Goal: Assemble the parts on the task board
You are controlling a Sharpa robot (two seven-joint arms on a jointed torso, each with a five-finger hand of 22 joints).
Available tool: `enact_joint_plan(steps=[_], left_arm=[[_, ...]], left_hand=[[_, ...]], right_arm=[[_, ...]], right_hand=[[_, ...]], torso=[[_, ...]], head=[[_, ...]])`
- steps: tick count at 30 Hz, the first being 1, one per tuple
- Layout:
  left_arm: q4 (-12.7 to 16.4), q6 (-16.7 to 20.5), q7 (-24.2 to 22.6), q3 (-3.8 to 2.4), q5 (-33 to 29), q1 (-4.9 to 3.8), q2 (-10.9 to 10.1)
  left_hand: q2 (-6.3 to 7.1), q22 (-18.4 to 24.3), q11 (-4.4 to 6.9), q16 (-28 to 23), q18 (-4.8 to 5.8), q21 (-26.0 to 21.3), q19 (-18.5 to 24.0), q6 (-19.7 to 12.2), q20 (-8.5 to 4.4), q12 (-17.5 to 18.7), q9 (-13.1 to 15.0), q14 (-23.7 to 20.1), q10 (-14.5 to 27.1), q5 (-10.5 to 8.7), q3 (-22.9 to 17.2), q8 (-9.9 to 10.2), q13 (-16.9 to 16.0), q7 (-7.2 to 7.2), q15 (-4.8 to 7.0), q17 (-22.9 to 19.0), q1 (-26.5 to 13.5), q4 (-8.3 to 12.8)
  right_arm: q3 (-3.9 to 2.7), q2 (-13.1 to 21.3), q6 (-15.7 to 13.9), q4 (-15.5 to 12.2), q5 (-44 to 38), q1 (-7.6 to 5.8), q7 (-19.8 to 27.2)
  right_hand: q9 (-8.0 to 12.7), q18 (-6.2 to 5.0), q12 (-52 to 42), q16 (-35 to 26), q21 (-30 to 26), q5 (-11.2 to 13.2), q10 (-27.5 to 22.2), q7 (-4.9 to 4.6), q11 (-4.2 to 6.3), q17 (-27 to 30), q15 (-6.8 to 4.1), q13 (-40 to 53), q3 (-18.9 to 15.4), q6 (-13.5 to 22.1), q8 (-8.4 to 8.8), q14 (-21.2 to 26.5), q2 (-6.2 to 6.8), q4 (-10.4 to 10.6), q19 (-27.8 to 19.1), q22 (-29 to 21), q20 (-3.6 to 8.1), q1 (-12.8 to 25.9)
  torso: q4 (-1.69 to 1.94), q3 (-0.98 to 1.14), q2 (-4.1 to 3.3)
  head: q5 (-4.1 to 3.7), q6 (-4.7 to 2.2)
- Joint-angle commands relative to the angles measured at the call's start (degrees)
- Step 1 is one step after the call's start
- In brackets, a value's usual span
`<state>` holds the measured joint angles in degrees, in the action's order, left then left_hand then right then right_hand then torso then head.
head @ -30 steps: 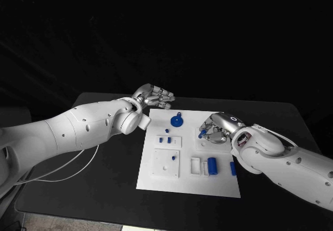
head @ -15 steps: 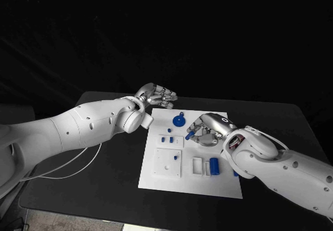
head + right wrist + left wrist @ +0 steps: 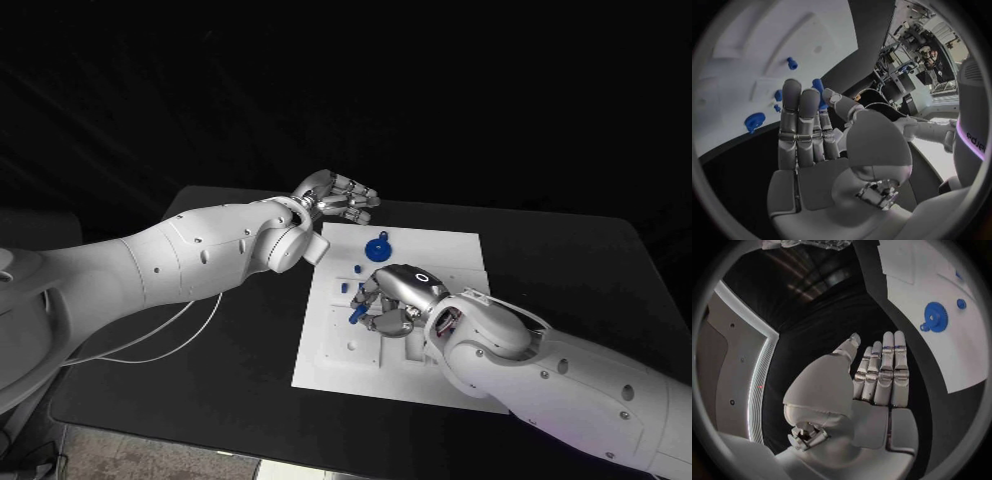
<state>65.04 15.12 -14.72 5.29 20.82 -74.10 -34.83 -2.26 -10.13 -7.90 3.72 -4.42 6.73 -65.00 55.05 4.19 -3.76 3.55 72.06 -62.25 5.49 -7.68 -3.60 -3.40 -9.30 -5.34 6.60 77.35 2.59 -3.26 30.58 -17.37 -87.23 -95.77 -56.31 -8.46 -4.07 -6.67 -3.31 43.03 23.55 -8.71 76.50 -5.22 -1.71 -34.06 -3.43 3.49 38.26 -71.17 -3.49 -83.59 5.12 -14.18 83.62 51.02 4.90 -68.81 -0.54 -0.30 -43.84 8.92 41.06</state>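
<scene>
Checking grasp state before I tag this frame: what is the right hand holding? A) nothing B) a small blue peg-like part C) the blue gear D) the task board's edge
B: in the head view the right hand pinches a small blue part over the task board, and the right wrist view shows blue between its fingertips; the blue gear lies apart on the board.

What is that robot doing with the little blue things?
It is putting small blue parts together on a white task board. The right hand is over the middle of the board, pinching a blue peg in its fingers. The left hand hovers by the board's far edge, holding nothing. A blue gear lies on the board near it.
</scene>
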Motion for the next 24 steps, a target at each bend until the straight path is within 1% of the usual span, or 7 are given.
enact_joint_plan(steps=[1,7,10,13,16,20,24], left_arm=[[0.05,-1.17,-0.25,-0.04,-0.43,-0.02,0.24],[0.06,-1.25,-0.20,-0.05,-0.42,-0.02,0.27],[0.07,-1.29,-0.18,-0.05,-0.42,-0.03,0.28],[0.06,-1.32,-0.17,-0.05,-0.42,-0.03,0.34],[0.12,-1.34,-0.18,-0.05,-0.41,-0.03,0.33],[0.12,-1.34,-0.18,-0.05,-0.41,-0.03,0.33],[0.14,-1.37,-0.17,-0.05,-0.40,-0.03,0.29]], left_hand=[[-0.53,0.09,0.13,0.21,0.00,0.37,0.45,-0.33,0.00,0.21,0.08,-0.18,0.38,-0.37,0.20,-0.25,0.02,0.00,0.16,0.00,-0.03,-0.10],[-0.53,0.09,0.13,0.21,0.00,0.37,0.45,-0.33,0.00,0.21,0.08,-0.18,0.38,-0.37,0.20,-0.25,0.02,0.00,0.16,0.00,-0.03,-0.10],[-0.53,0.09,0.13,0.21,0.00,0.37,0.45,-0.33,0.00,0.21,0.08,-0.18,0.38,-0.37,0.20,-0.25,0.02,0.00,0.16,0.00,-0.03,-0.10],[-0.53,0.09,0.13,0.21,0.00,0.37,0.45,-0.33,0.00,0.21,0.08,-0.18,0.38,-0.37,0.20,-0.25,0.02,0.00,0.16,0.00,-0.03,-0.10],[-0.53,0.09,0.13,0.21,0.00,0.37,0.45,-0.33,0.00,0.21,0.08,-0.18,0.38,-0.37,0.20,-0.25,0.02,0.00,0.16,0.00,-0.03,-0.10],[-0.53,0.09,0.13,0.21,0.00,0.37,0.45,-0.33,0.00,0.21,0.08,-0.18,0.38,-0.37,0.20,-0.25,0.02,0.00,0.16,0.00,-0.03,-0.10],[-0.53,0.09,0.13,0.21,0.00,0.37,0.45,-0.33,0.00,0.21,0.08,-0.18,0.38,-0.37,0.20,-0.25,0.02,0.00,0.16,0.00,-0.03,-0.10]], right_arm=[[0.73,-0.69,2.60,0.25,-2.41,0.23,0.32],[1.39,-1.17,3.44,0.39,-3.20,0.39,-0.11],[1.69,-1.27,4.89,0.54,-3.64,0.42,-0.72],[2.37,-1.32,5.58,0.77,-4.07,0.39,-1.10],[2.88,-1.67,5.52,1.07,-4.48,0.37,-1.39],[3.35,-2.17,4.99,1.42,-5.17,0.38,-1.98],[3.59,-2.53,3.84,1.85,-6.19,0.41,-3.05]], right_hand=[[-0.10,-0.74,-0.19,0.08,-0.20,-0.30,0.53,0.65,0.18,-0.04,-0.37,0.06,-0.12,-0.95,-0.19,0.06,-0.86,-0.28,-0.14,0.15,0.10,0.00],[-0.10,-0.72,-0.20,0.07,-0.25,-0.33,0.55,0.65,0.18,-0.03,-0.37,0.06,-0.22,-0.92,-0.19,0.04,-0.92,-0.37,-0.12,0.21,0.11,0.04],[-0.11,-0.70,-0.19,0.08,-0.28,-0.31,0.54,0.65,0.18,-0.04,-0.37,0.06,-0.28,-0.95,-0.19,0.03,-0.99,-0.45,-0.10,0.28,0.10,0.07],[-0.11,-0.63,-0.19,0.06,-0.39,-0.12,0.48,0.65,0.18,-0.04,-0.36,0.06,-0.40,-0.89,-0.20,0.03,-1.13,-0.52,-0.14,0.34,0.09,0.15],[-0.12,-0.62,-0.20,0.07,-0.42,-0.14,0.54,0.66,0.19,-0.04,-0.37,0.06,-0.46,-0.94,-0.20,0.03,-1.15,-0.59,-0.11,0.38,0.11,0.16],[-0.12,-0.61,-0.19,0.07,-0.44,-0.12,0.55,0.67,0.20,-0.04,-0.38,0.06,-0.45,-0.95,-0.20,0.03,-1.20,-0.63,-0.08,0.40,0.12,0.17],[-0.13,-0.57,-0.19,0.14,-0.49,0.02,0.65,0.69,0.22,-0.08,-0.40,0.06,-0.32,-1.05,-0.20,0.00,-1.20,-0.81,0.04,0.52,0.14,0.26]], torso=[[-0.01,0.01,-0.05],[-0.13,-0.03,0.03],[-0.12,0.02,0.01],[-0.11,0.04,0.05],[-0.09,0.00,-0.01],[-0.02,0.13,-0.09],[0.04,0.08,-0.08]], head=[[0.38,0.29],[0.66,0.51],[0.78,0.61],[0.90,0.72],[0.92,0.75],[1.04,0.85],[0.96,0.99]])
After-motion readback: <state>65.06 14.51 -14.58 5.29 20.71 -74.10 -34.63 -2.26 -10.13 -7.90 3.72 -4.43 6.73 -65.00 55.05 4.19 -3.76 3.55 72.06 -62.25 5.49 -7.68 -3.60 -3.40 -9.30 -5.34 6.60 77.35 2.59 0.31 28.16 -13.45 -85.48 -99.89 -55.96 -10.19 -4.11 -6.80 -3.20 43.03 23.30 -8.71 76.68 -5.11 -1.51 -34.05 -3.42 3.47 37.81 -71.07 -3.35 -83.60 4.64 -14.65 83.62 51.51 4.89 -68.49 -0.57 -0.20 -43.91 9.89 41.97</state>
